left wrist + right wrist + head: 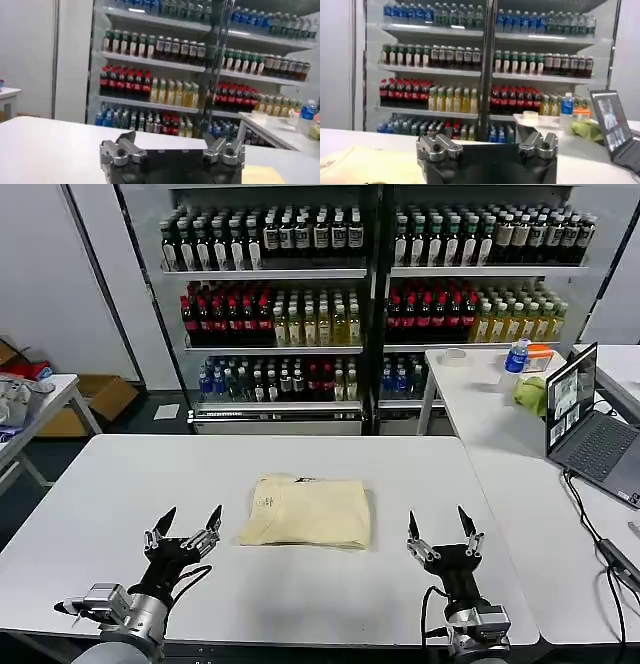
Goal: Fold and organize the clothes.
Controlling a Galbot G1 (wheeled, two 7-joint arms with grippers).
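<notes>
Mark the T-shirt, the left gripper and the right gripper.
T-shirt (pixel 305 512), head view, middle of the folded fabric.
Left gripper (pixel 186 526), head view, midway between its open fingers.
Right gripper (pixel 441 527), head view, midway between its open fingers.

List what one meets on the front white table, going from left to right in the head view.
Left gripper, open → folded pale cream-yellow T-shirt → right gripper, open.

no readable text, bottle labels too small, T-shirt (pixel 305 511) label print illegible
</notes>
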